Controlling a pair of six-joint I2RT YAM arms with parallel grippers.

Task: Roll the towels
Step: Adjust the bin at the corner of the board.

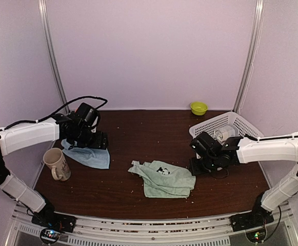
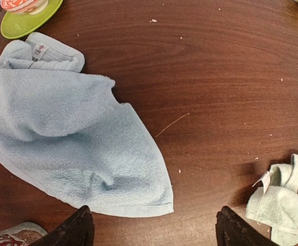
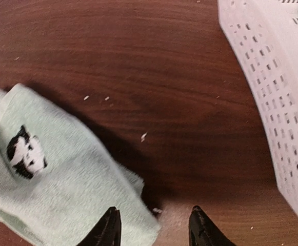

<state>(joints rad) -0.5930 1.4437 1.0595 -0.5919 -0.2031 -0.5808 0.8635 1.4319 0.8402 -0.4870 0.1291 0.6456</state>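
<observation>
1. The light blue towel lies crumpled and loosely spread on the left part of the dark wooden table. One corner is folded over on itself. It is not rolled.
2. The pale sage-green towel, which has a small dark printed mark, sits in a rumpled, partly folded heap near the middle front of the table, well apart from the blue one. It is not rolled either.
3. My left gripper hangs at one edge of the blue towel. Its jaws are spread wide, with nothing between them.
4. My right gripper hangs just beside the green towel's right edge, jaws partway open. In the wrist view one finger overlaps the cloth's edge, but I see nothing pinched.
5. As I judge it, the task has barely begun: each towel needs flattening and then rolling up, so both rolls are left to do.
6. Further out, a mug stands just left of the blue towel. A white perforated basket sits at the right rear, and a small green bowl at the back edge.
</observation>
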